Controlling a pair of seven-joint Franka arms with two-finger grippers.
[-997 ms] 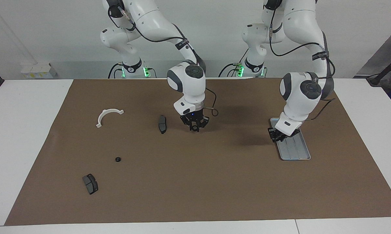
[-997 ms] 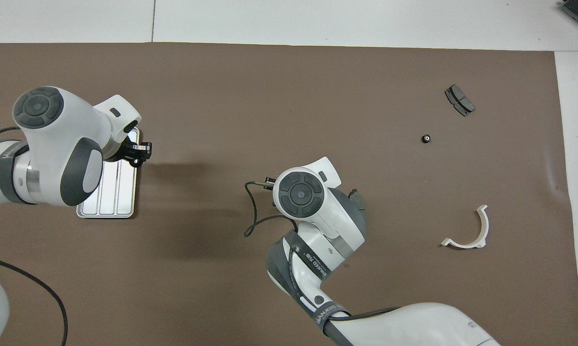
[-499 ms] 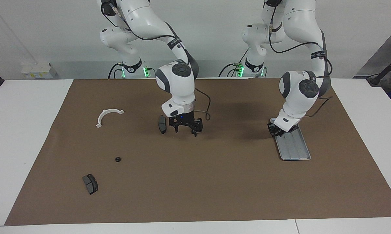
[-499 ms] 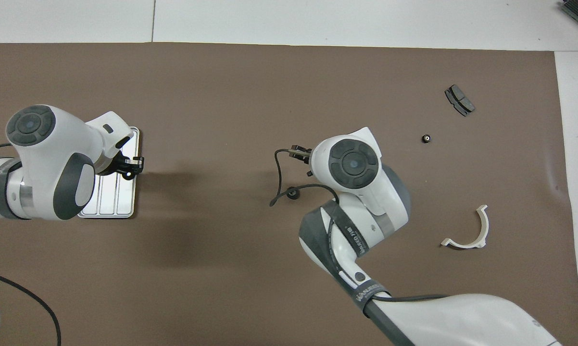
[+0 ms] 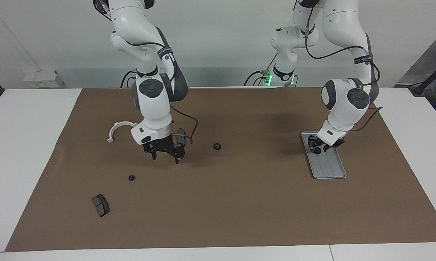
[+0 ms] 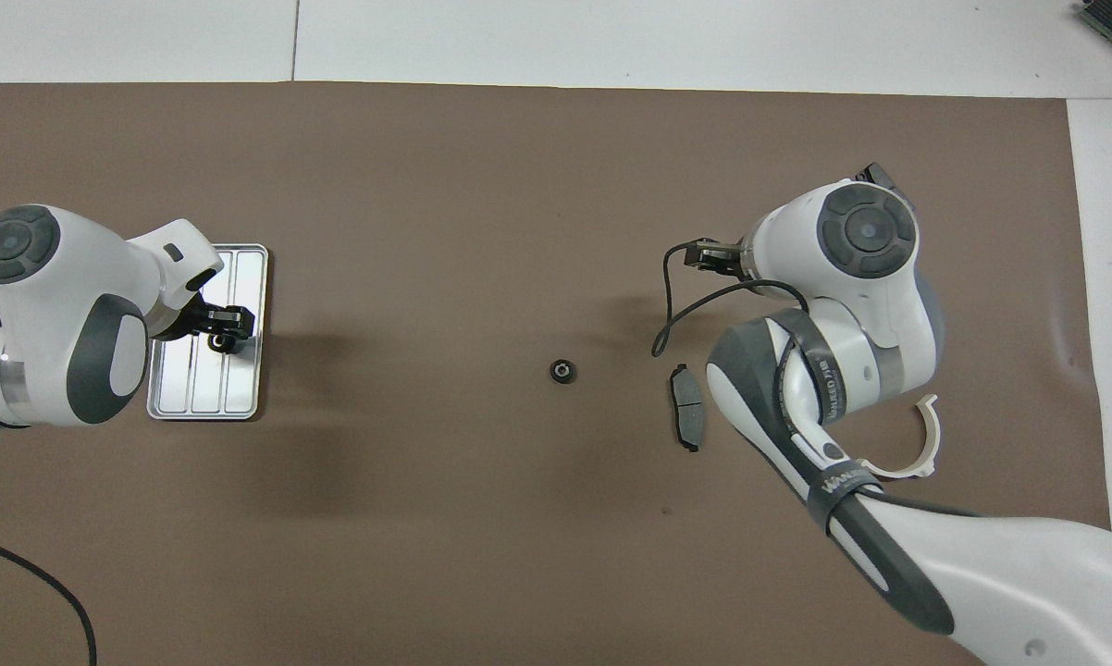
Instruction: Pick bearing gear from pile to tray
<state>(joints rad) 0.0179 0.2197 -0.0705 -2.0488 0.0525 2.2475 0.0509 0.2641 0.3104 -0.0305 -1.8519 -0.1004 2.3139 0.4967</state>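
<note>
My left gripper (image 5: 320,146), jaws apart, drops a ring (image 6: 216,341) onto the tray (image 5: 334,172) (it may roll off); right gripper (image 5: 165,155) hangs open, empty.

Far grey pad (image 6: 875,173) mostly arm-hidden

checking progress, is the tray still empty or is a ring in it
Not empty: one small black ring lies on the tray, under the open left gripper.

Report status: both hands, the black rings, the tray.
Left hand open over tray, ring below it. Right hand open, empty, over mat beside grey pad. Loose ring mid-mat, another farther out. Nothing blocking.
</note>
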